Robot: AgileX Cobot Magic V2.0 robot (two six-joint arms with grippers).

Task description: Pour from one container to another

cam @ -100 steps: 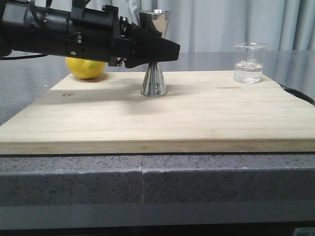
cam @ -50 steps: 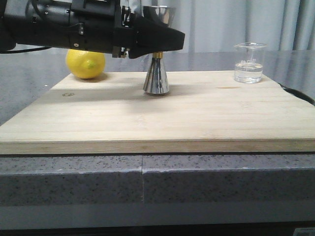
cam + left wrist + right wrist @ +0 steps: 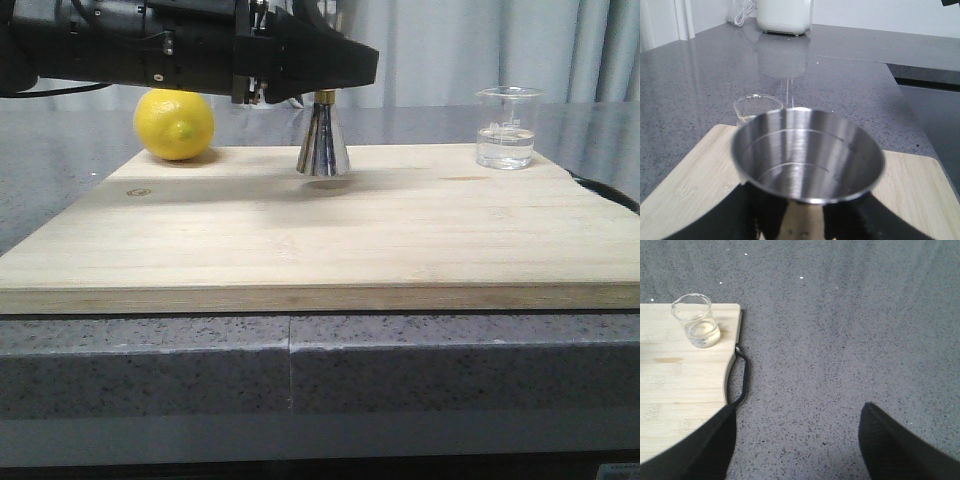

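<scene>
My left gripper (image 3: 335,72) is shut on the upper cup of the steel jigger (image 3: 322,148) and holds it upright, its base a little above the wooden board (image 3: 320,240). The left wrist view looks into the jigger's open cup (image 3: 807,155), with my black fingers (image 3: 747,215) on either side below it. The glass beaker (image 3: 508,128) stands at the board's far right corner with a little clear liquid in it. It also shows as the beaker (image 3: 757,107) and the beaker (image 3: 696,320). My right gripper (image 3: 797,440) hangs open over the grey counter, right of the board.
A yellow lemon (image 3: 175,123) lies at the board's far left, behind my left arm. The board has a dark loop handle (image 3: 739,375) on its right edge. Grey stone counter (image 3: 840,340) surrounds the board. A white appliance (image 3: 785,15) stands far off.
My left gripper has lifted the jigger off the board and carried it up and slightly right. The beaker and lemon have not moved.
</scene>
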